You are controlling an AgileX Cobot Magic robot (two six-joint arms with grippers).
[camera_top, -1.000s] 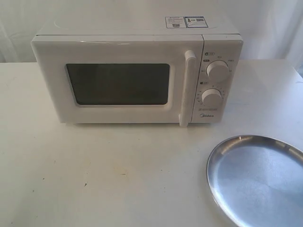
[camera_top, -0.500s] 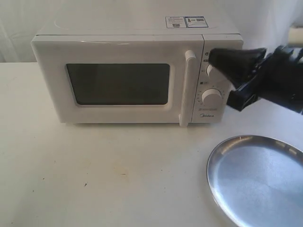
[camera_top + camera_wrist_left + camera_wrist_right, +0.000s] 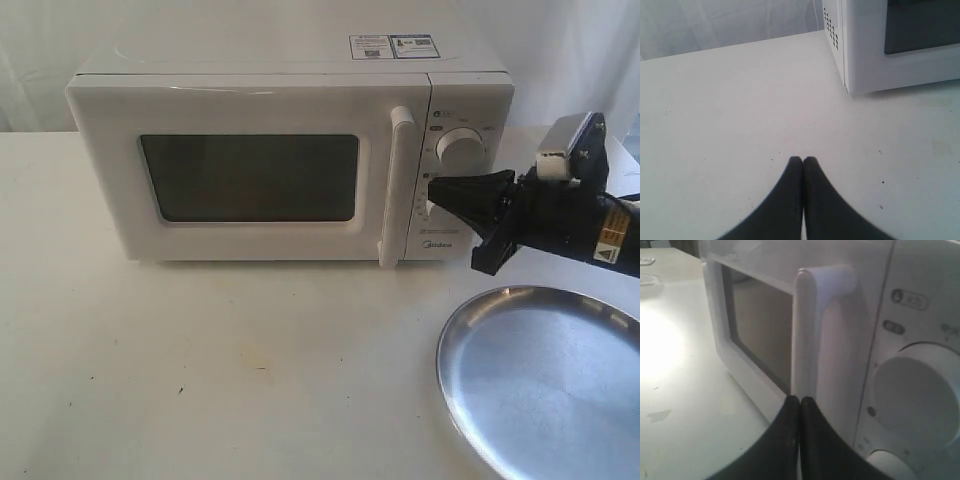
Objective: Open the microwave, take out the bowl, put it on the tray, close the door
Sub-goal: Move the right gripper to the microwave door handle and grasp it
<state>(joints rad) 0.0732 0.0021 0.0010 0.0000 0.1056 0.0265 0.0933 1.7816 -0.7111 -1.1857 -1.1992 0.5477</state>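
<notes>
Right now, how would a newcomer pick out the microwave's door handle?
Find the white microwave on the table. Its door covers most of the front. The handle is the vertical white bar between the dark window and the upper dial, the only raised upright piece.

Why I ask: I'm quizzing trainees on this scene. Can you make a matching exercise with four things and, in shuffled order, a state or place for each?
Things
1. door
2. tray
3. right gripper
4. left gripper

States or places
A. shut, over the table by the vented side of the microwave
B. closed, dark window
C. shut, tips in front of the control panel
D. silver, lying on the table

Pairs: 1-B, 2-D, 3-C, 4-A
</notes>
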